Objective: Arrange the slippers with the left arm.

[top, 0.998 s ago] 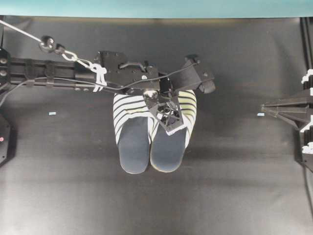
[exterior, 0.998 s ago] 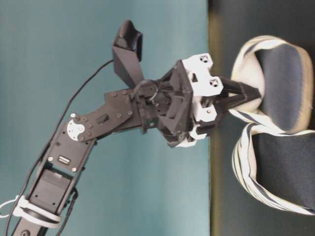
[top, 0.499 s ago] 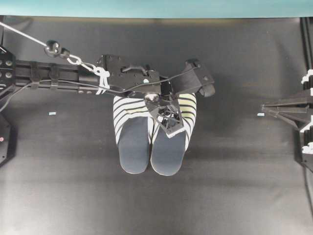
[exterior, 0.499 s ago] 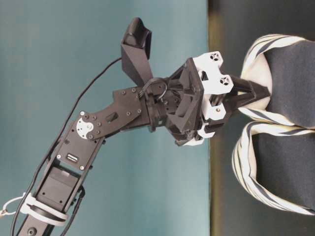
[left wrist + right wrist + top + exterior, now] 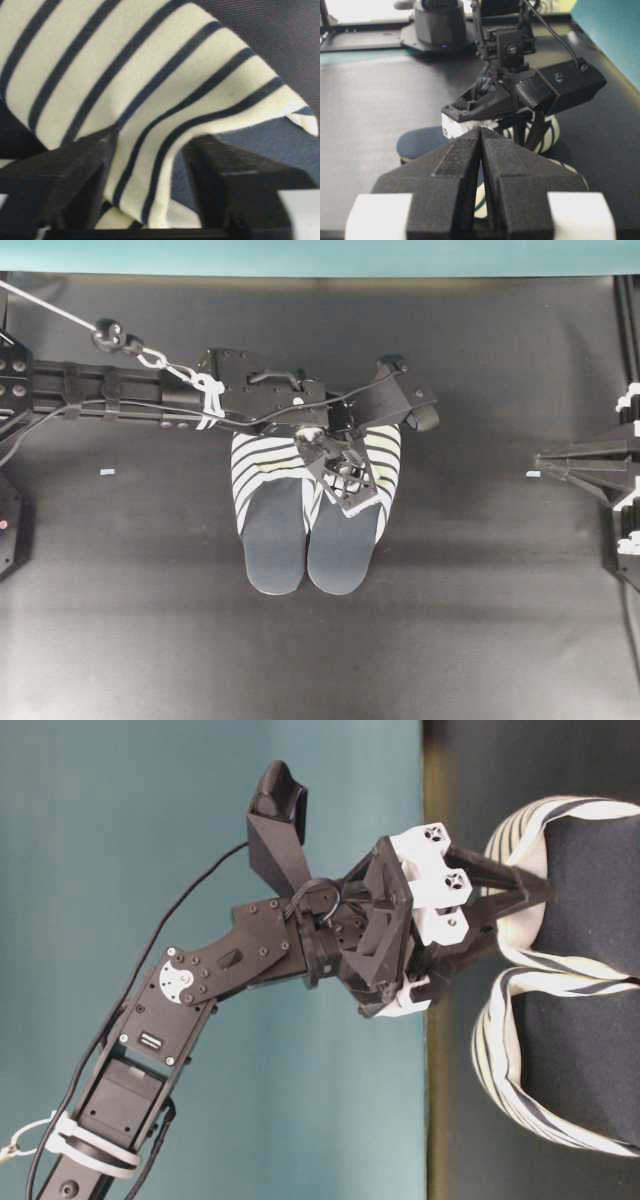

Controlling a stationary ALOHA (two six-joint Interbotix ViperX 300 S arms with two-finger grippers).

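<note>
— Well, what lies around the pair of backless slippers with cream-and-navy striped toe covers and dark navy insoles (image 5: 312,510)?

— Little: the matte black surface (image 5: 480,620), a teal wall (image 5: 320,255) along its far edge, and two small pale blue markers, one to the left (image 5: 107,472) and one to the right (image 5: 533,474). The long black left arm with white cable wraps (image 5: 150,395) reaches in from the left of the overhead view and covers part of the toe covers.

— Which way do the slippers point?

— Side by side and touching in mid-surface, long axes parallel, toes toward the teal wall, heels toward the near edge.

— And the left gripper (image 5: 345,478)?

— Its jaws stand narrowly apart over the right-hand slipper in the overhead view, pinching a raised fold of striped fabric; the wrist view shows one black finger (image 5: 75,170) on either side of it.

— The other arm?

— The right gripper (image 5: 545,462) rests well apart at the right edge, jaws pressed together on nothing.
</note>
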